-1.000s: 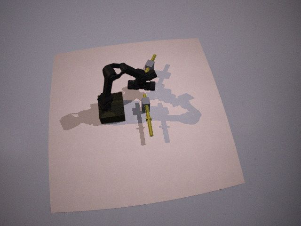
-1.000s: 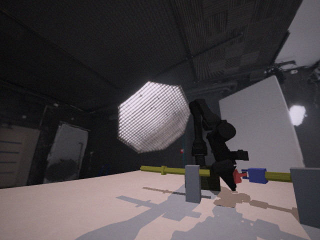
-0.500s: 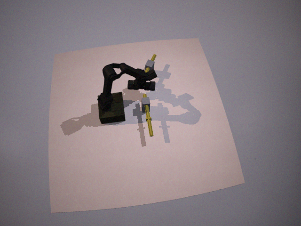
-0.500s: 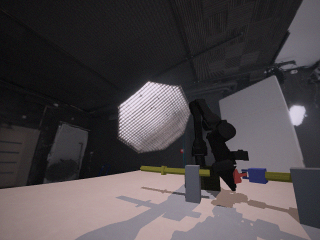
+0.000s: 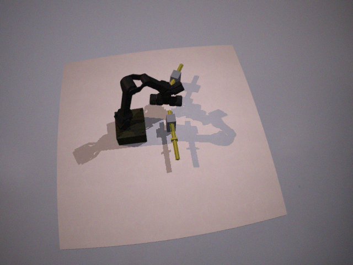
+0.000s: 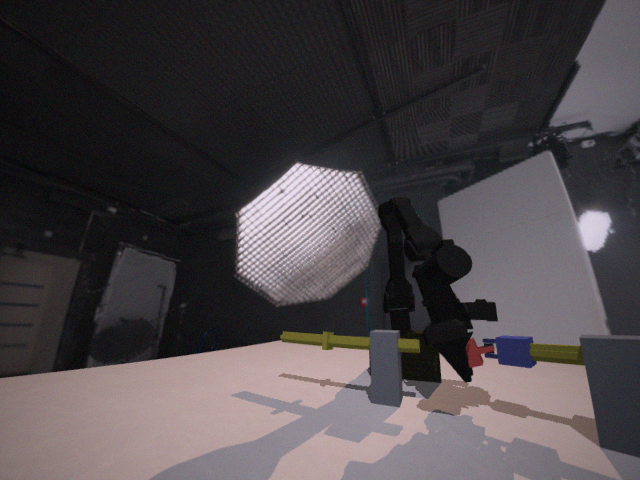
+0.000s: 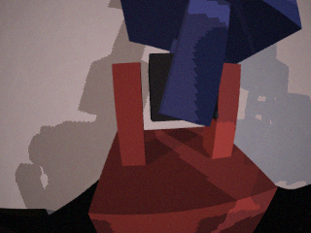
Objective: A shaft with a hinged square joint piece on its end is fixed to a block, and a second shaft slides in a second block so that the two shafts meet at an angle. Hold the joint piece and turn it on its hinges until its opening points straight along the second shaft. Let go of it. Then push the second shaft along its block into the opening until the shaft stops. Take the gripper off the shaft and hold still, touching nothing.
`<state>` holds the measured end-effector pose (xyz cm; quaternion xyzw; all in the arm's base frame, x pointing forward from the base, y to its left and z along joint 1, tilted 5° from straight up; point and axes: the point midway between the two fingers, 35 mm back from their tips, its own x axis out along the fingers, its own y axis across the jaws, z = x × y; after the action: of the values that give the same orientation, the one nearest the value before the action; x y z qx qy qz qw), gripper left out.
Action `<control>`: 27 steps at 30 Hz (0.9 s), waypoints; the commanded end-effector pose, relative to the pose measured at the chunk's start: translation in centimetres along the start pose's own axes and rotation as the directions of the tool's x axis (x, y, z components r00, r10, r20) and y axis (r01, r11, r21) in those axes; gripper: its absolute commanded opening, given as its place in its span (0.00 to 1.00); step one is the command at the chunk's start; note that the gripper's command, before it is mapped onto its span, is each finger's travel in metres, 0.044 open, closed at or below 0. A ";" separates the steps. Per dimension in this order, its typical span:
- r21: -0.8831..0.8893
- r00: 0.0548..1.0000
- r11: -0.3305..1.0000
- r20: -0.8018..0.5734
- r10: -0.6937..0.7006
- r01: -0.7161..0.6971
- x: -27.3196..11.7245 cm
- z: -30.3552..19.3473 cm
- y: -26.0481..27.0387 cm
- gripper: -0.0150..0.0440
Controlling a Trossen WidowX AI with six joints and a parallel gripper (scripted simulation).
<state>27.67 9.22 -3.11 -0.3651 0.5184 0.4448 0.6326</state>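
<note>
The red joint piece [image 6: 474, 353] [image 7: 165, 189] is hinged in front of the blue fork [image 6: 514, 351] [image 7: 199, 63] on the first yellow shaft [image 5: 180, 67] [image 6: 555, 353], which is fixed to a grey block [image 5: 175, 75] [image 6: 615, 392]. My gripper [image 6: 470, 361] [image 7: 162, 165] is shut on the red piece, its black fingers on either side. In the top view the arm hides the joint. The second yellow shaft [image 5: 174, 149] [image 6: 305, 338] passes through the other grey block [image 5: 171, 118] [image 6: 385, 366]. Its near end stands apart from the joint piece. The opening's exact direction cannot be told.
The arm's dark base [image 5: 130, 128] stands left of the second block. The arm reaches over toward the joint. A collar [image 5: 174, 139] [image 6: 327, 340] sits on the second shaft, away from its block. Both blocks stand on the pale mat [image 5: 113, 199].
</note>
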 end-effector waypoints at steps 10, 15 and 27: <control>-0.033 0.999 0.999 -0.046 0.007 -0.008 -0.2 0.0 -0.2 0.25; -0.085 0.993 0.996 -0.120 0.012 -0.022 -0.6 0.0 -0.4 0.25; -0.190 0.965 0.980 -0.261 0.000 -0.052 -1.3 0.2 -0.9 0.25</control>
<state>28.31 8.88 -2.02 -0.4526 0.5529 0.4488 0.5367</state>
